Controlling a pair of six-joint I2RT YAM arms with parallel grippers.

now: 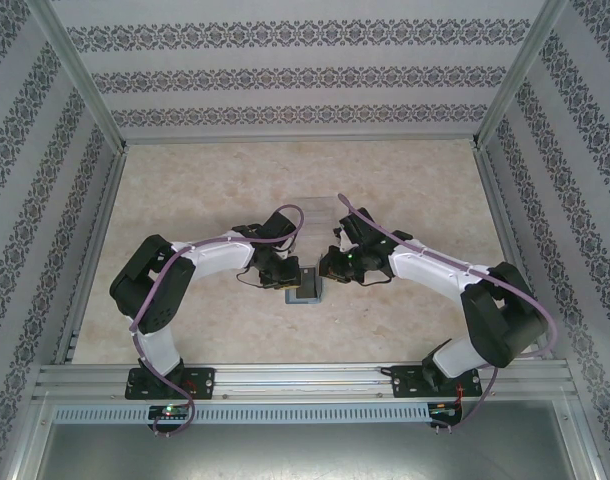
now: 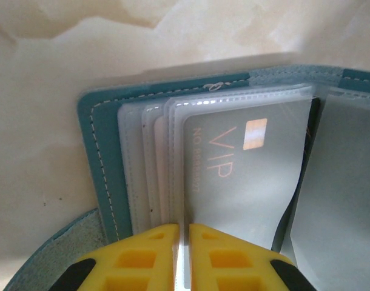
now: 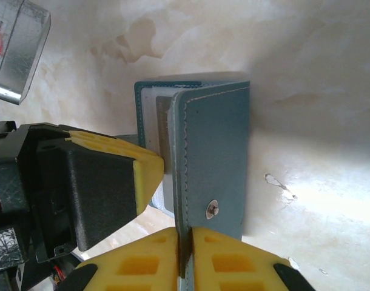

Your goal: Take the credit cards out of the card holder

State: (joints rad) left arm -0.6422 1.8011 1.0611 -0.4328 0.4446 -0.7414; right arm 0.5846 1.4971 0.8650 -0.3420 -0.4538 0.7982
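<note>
The teal card holder [image 1: 307, 293] stands open at the table's middle, between both grippers. In the left wrist view its teal cover [image 2: 103, 163] frames several clear sleeves, and a grey credit card marked VIP [image 2: 245, 176] sits in the front one. My left gripper [image 2: 184, 227] is shut on the thin pale edge of that front sleeve. I cannot tell whether the card itself is pinched. My right gripper [image 3: 186, 230] is partly open around the edge of the holder's outer cover [image 3: 218, 151], just below its metal snap [image 3: 213, 209]. The left gripper's finger [image 3: 145, 173] reaches the inner pages.
A clear plastic box [image 3: 18, 48] lies on the marble-patterned table just beyond the holder, also visible from above [image 1: 320, 212]. Patterned walls enclose the table on three sides. Bare tabletop [image 1: 185, 190] lies to the left, right and far side.
</note>
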